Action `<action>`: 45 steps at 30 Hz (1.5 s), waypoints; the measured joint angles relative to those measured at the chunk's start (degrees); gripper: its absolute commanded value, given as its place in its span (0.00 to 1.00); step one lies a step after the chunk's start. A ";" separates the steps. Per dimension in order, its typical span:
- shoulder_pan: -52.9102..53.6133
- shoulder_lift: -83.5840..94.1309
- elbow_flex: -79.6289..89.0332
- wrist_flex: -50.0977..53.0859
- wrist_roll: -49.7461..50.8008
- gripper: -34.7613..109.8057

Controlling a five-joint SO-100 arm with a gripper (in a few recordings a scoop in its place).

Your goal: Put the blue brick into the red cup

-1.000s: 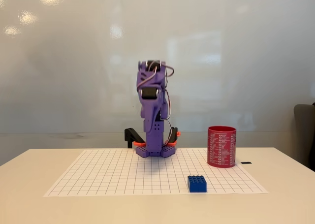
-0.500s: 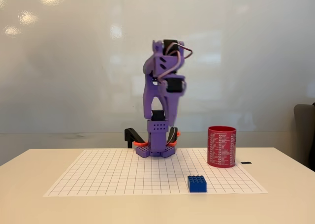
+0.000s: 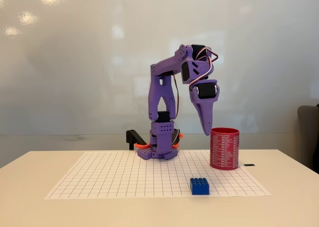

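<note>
Presently: purple arm extended from base, claw pointing down, tip hanging near upper left rim of red cup, clear of it. Fingers seen edge-on as one tapered wedge; whether apart or together cannot be told; nothing visibly carried. Blue brick lies well below claw and toward camera, studs up, on gridded paper sheet covering worktop, apart from cup. Judgement: approach stage; raised posture likely keeps claw clear of cup before descent to brick.
</note>
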 measured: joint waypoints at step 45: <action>0.53 -14.59 5.27 -0.44 2.55 0.65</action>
